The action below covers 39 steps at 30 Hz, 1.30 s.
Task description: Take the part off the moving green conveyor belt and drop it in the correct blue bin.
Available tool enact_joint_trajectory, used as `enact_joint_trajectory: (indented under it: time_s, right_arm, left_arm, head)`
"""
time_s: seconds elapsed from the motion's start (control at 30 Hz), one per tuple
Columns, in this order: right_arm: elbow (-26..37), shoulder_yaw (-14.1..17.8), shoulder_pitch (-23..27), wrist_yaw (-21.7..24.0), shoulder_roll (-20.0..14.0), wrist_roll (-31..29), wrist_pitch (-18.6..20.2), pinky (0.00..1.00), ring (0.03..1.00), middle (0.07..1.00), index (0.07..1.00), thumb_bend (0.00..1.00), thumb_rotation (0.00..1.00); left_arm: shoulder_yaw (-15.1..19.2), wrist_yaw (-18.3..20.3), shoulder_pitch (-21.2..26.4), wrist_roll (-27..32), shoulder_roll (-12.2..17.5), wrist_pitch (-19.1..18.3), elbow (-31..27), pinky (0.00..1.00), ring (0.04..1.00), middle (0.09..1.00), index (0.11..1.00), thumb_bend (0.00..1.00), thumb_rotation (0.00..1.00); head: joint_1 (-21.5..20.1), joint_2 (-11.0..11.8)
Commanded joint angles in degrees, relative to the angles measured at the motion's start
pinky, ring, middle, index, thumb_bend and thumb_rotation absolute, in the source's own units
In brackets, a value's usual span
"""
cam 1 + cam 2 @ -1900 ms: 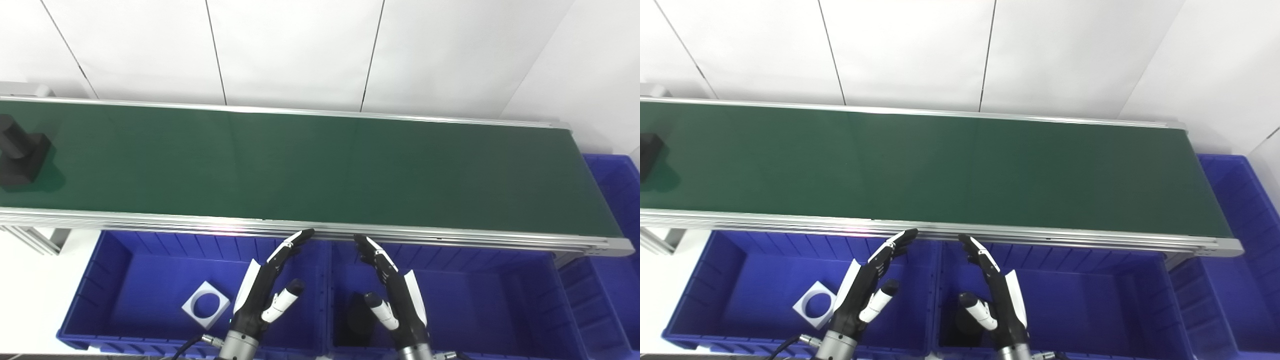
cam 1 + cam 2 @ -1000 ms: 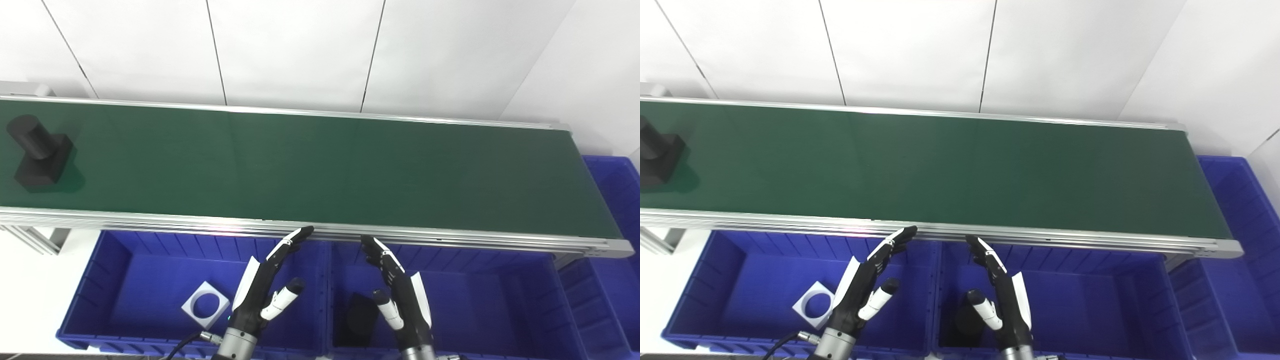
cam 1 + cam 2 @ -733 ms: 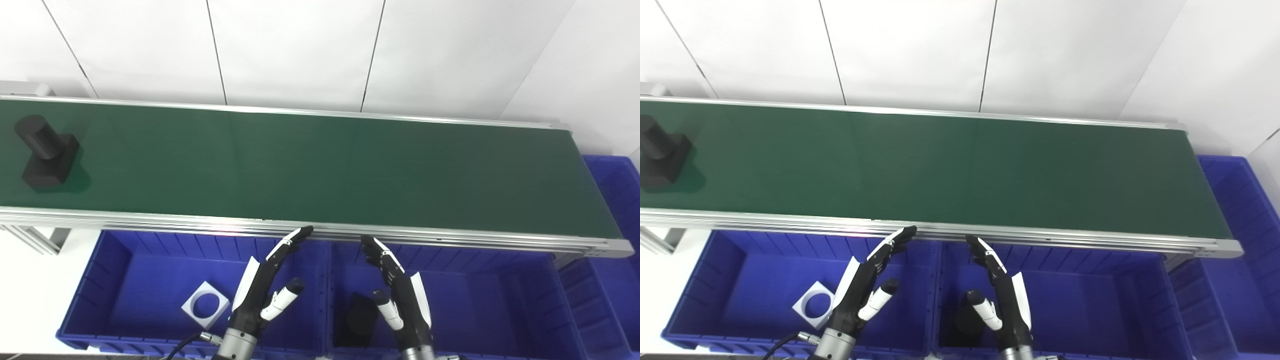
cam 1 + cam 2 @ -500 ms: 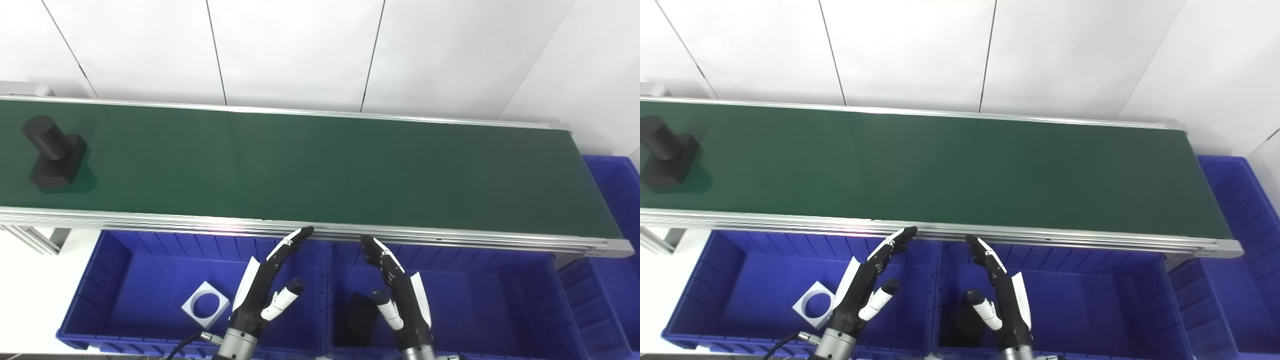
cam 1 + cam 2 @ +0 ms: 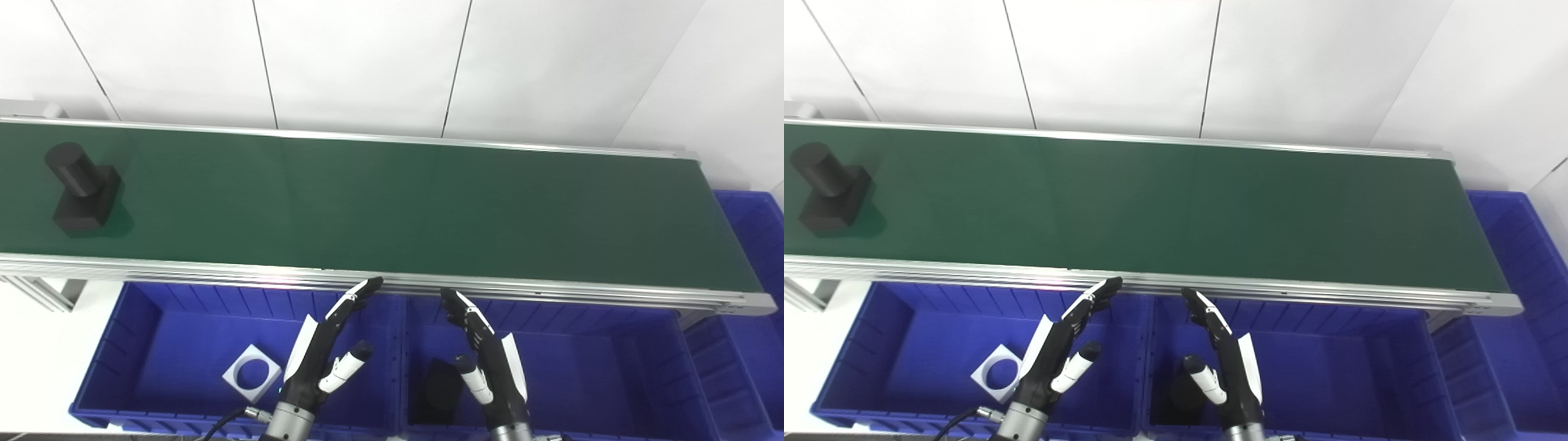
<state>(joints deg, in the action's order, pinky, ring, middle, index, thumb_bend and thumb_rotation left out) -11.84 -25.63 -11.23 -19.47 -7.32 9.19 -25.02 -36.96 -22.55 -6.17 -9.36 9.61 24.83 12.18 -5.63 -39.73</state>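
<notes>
Both arms rise from the near edge with palms turned toward each other and fingers stretched out toward the belt. The left hand (image 5: 321, 352) is spread and holds nothing; its fingertips (image 5: 367, 286) reach up to the near metal rail of the green belt (image 5: 392, 202), and its thumb sticks out to the right over the left blue bin (image 5: 159, 343). The right hand (image 5: 490, 361) is likewise spread and holds nothing, its fingers pointing up and slightly left, the tips stopping just short of the rail, its thumb angled inward over the middle blue bin (image 5: 600, 361). The two hands stand near each other on either side of the wall that divides these bins, well apart from the part. The black part (image 5: 82, 190), a square block with a round peg standing on it, rides at the far left end of the belt, closer to the near rail than the far one. A white square plate with a round hole (image 5: 251, 372) lies flat in the left bin. A dark block (image 5: 442, 392) sits in the middle bin, just left of the right hand's wrist. Another blue bin (image 5: 756, 245) stands at the right end of the belt.
</notes>
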Motion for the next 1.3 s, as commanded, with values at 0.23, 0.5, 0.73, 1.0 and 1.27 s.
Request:
enact_joint_trajectory:
  time_s: [0.23,0.5,0.73,1.0,1.27]
  right_arm:
    - [0.94,-0.14,0.64,-0.12,0.35,0.24,-1.9,0.84,0.87,0.88,0.85,0.87,0.99]
    - [0.76,-0.04,0.62,-0.19,0.44,0.37,-1.89,0.84,0.872,0.881,0.852,0.89,1.0]
    - [0.73,-0.16,0.74,-0.2,0.52,0.13,-1.9,0.83,0.871,0.881,0.85,0.87,0.99]
    - [0.64,-0.46,0.88,-0.65,0.36,0.5,-1.9,0.83,0.871,0.88,0.85,0.87,0.99]
    - [0.76,-0.31,0.76,-0.38,0.42,0.25,-1.9,0.84,0.872,0.88,0.85,0.87,0.98]
  left_arm:
    - [-0.3,-0.92,1.07,-0.44,0.29,2.1,-0.83,0.86,0.889,0.884,0.863,0.68,1.0]
    - [-0.3,-0.62,0.98,-0.05,0.42,2.1,-1.0,0.87,0.891,0.883,0.861,0.67,1.0]
    - [-0.17,-0.58,0.89,-0.05,0.37,2.1,-1.02,0.87,0.891,0.881,0.857,0.65,1.0]
    - [-0.22,-0.67,0.91,-0.06,0.4,2.1,-1.09,0.87,0.889,0.878,0.855,0.64,1.0]
    - [-0.32,-0.82,0.99,-0.26,0.5,2.1,-1.05,0.86,0.887,0.878,0.857,0.65,1.0]
  head:
    - [0.03,-0.02]
    - [-0.02,0.03]
    - [-0.11,0.07]
    - [-0.16,0.13]
    - [-0.16,0.13]
